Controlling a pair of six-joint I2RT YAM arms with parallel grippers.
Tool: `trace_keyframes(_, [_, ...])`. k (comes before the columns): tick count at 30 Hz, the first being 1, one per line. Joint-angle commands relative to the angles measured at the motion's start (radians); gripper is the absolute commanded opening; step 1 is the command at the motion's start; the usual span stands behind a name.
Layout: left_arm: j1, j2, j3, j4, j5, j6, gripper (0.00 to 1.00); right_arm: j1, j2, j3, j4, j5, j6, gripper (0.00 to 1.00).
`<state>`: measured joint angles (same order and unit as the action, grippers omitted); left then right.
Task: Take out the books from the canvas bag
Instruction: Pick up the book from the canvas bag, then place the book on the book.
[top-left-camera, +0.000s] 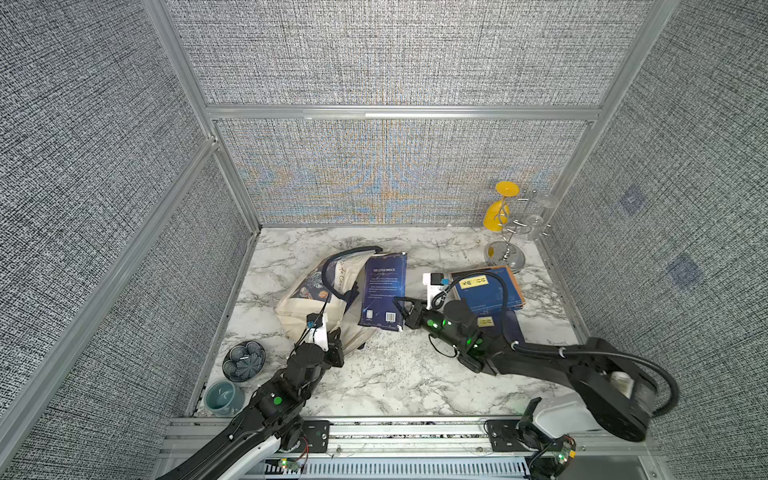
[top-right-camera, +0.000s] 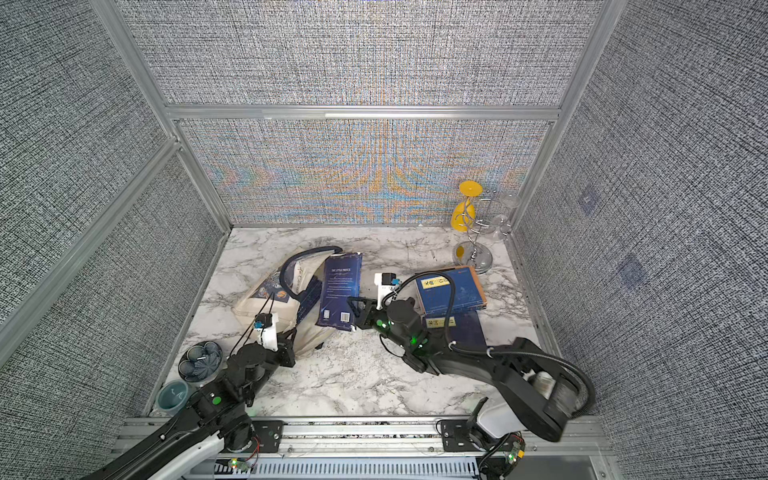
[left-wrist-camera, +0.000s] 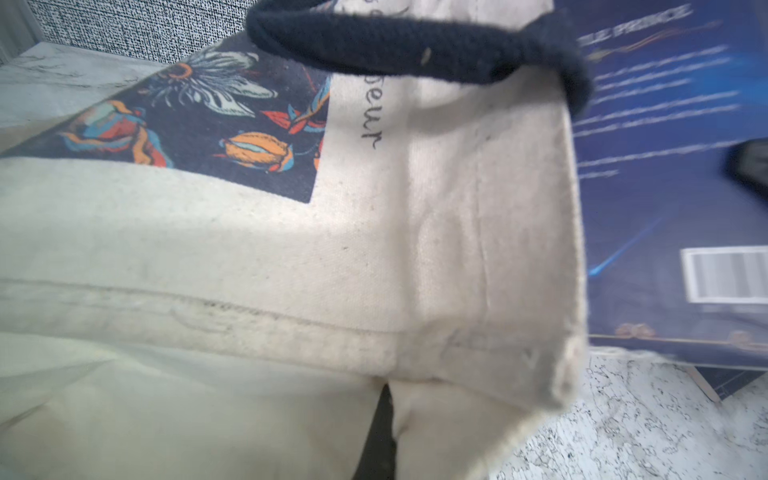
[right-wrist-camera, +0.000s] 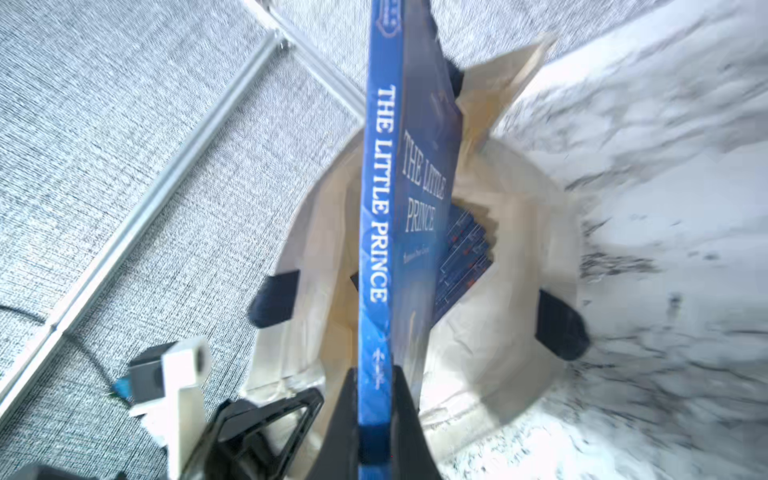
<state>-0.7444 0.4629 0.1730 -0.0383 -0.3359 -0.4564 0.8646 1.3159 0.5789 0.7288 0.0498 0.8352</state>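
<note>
Book (top-left-camera: 383, 291) at the mouth of the bag (top-left-camera: 305, 305), which lies on the counter (top-left-camera: 395, 374).
Right jaws closed on the book's spine; left jaws closed on the bag's near edge; more books (right-wrist-camera: 463, 253) inside; stack (top-left-camera: 478, 297) well apart.

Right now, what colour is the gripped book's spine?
Spine: blue, white lettering; clearest in right wrist view.

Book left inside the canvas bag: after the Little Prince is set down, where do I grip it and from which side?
I'd grip the book's exposed end at the canvas bag's mouth, pinching across its thin thickness. Come in through the mouth with the right gripper: the book lies between the canvas walls and only that end shows.
</note>
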Motion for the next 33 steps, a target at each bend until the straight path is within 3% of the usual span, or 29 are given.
trace_keyframes(1, [0.000,0.011,0.013,0.023,-0.014,-0.002,0.00,-0.001,-0.164,-0.025,-0.203,0.189,-0.046,0.00])
trace_keyframes(9, [0.000,0.020,0.020,0.020,-0.003,-0.005,0.00,-0.001,-0.648,-0.084,-0.740,0.563,0.052,0.00])
trace_keyframes(15, [-0.001,0.024,0.023,0.021,0.005,-0.007,0.00,-0.001,-0.848,-0.026,-1.235,0.795,0.287,0.00])
trace_keyframes(21, [-0.002,0.024,0.023,0.023,0.010,-0.006,0.00,-0.001,-0.867,0.015,-1.567,0.866,0.605,0.00])
trace_keyframes(26, [-0.001,0.027,0.022,0.029,0.010,-0.004,0.00,-0.001,-0.801,-0.005,-1.587,0.863,0.721,0.00])
trace_keyframes(33, [0.000,0.032,0.019,0.031,0.009,-0.004,0.00,-0.001,-0.738,-0.131,-1.557,0.875,0.997,0.00])
